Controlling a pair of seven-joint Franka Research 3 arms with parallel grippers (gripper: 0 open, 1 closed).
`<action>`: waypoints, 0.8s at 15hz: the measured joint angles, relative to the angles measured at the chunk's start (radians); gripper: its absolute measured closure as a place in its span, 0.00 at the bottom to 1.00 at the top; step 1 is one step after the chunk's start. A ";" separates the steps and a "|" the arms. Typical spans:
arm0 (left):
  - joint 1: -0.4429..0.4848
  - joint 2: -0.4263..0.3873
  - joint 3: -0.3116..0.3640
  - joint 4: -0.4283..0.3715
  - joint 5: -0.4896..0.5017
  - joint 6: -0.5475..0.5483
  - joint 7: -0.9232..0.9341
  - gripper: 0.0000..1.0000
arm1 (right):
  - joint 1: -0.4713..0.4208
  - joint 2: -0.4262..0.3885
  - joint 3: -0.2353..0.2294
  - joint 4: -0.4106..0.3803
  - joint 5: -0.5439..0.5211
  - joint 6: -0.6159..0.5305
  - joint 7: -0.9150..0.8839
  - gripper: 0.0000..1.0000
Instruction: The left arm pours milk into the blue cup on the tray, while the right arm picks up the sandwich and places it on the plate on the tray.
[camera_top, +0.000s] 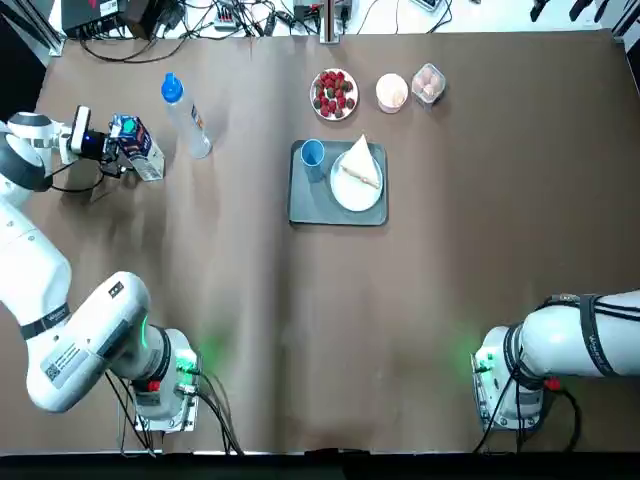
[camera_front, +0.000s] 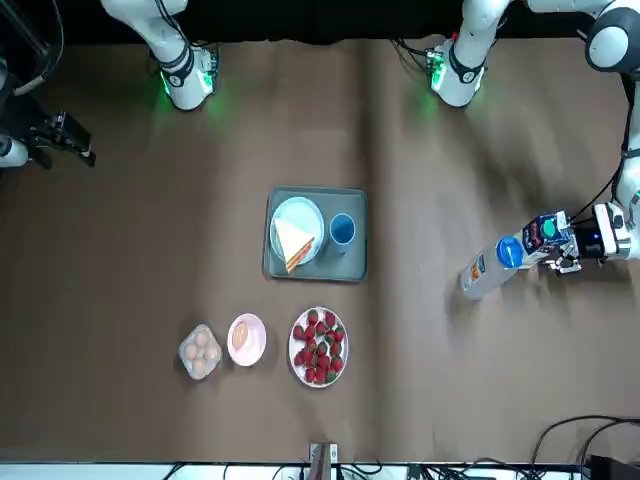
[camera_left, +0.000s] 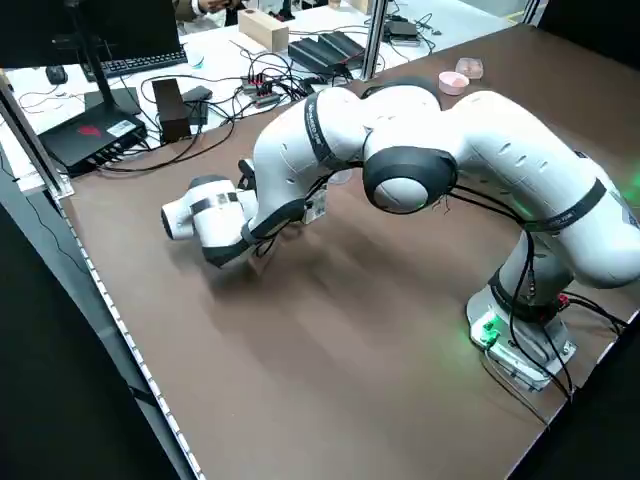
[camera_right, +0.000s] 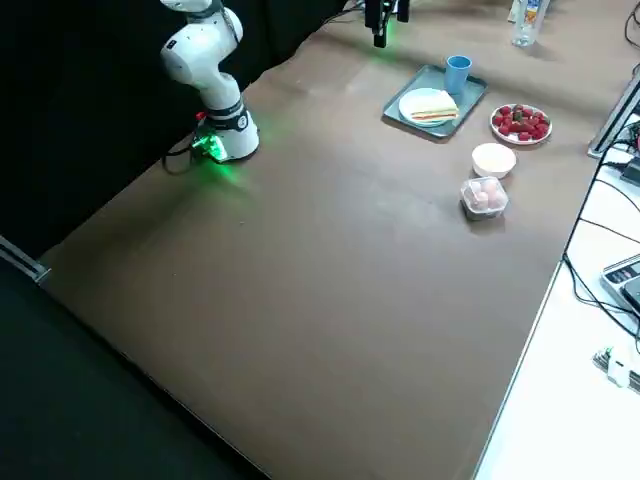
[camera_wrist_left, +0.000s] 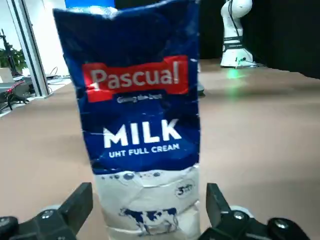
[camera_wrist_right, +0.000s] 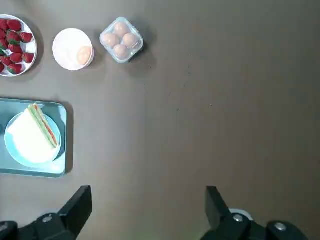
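**Milk carton between open fingers, cup far off to the side**

The left tool (camera_top: 118, 147) sits low at the tabletop's (camera_top: 450, 300) far left, its fingers spread on either side of the upright milk carton (camera_wrist_left: 137, 115), apparently not yet clamped. A water bottle (camera_top: 185, 115) stands just beyond. From there the blue cup (camera_top: 312, 153) on the tray (camera_top: 305, 205) lies well to the right. The sandwich (camera_top: 360, 163) already rests on the plate (camera_top: 352, 192); the right tool (camera_wrist_right: 145, 200) hangs open above bare tabletop.

The milk carton (camera_wrist_left: 142, 120) looks like creased, glossy printed cardboard; the table (camera_top: 450, 300) is matt brown.
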 joint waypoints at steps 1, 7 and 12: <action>0.001 0.000 0.007 0.003 0.000 0.001 0.000 0.00 | 0.000 0.000 0.000 0.000 0.000 0.000 0.000 0.00; 0.119 -0.092 0.044 0.036 0.006 0.003 -0.138 0.00 | -0.003 0.000 0.000 0.000 0.000 0.000 0.000 0.00; 0.083 -0.377 0.043 0.056 0.109 -0.005 -0.431 0.00 | -0.012 0.000 0.000 0.000 0.000 0.000 0.000 0.00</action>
